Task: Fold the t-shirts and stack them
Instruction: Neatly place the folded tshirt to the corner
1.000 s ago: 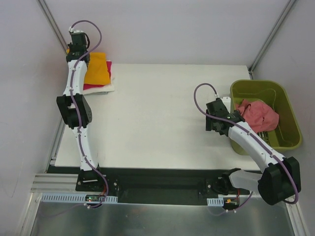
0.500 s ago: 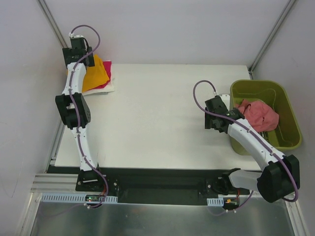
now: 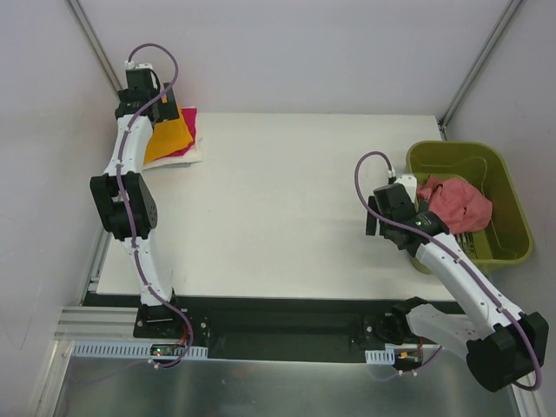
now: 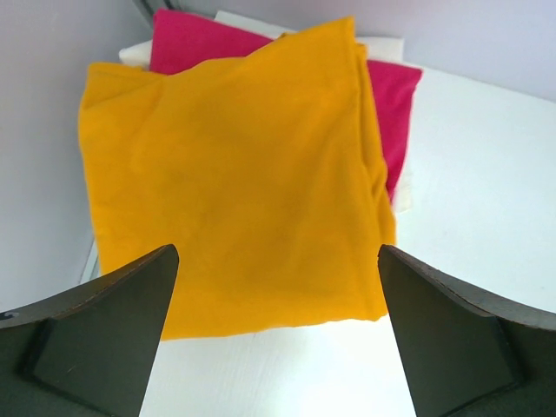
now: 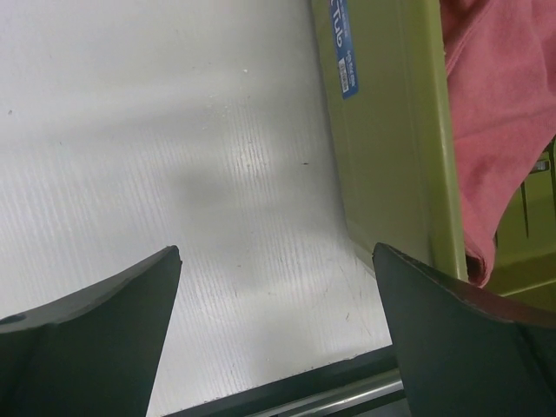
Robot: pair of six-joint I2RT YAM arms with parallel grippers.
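Observation:
A folded orange t-shirt [image 4: 234, 182] lies on top of a magenta one [image 4: 391, 104], with a white one [image 3: 196, 155] at the bottom, in the table's far left corner. My left gripper [image 4: 276, 261] hovers open just above the near edge of the orange t-shirt [image 3: 170, 139], holding nothing. A crumpled salmon-red t-shirt [image 3: 456, 204] lies in the green bin [image 3: 514, 236] at the right. My right gripper [image 5: 276, 254] is open and empty over bare table, just left of the bin wall [image 5: 382, 130], with the salmon-red t-shirt [image 5: 499, 130] showing at the right.
The white table [image 3: 278, 208] lies between the stack and the bin. Its near edge has a dark rail [image 5: 287, 391]. Grey walls close in behind and to the left of the stack.
My left gripper has opened and let go of the orange t-shirt, which now rests on the stack. My right gripper has barely moved.

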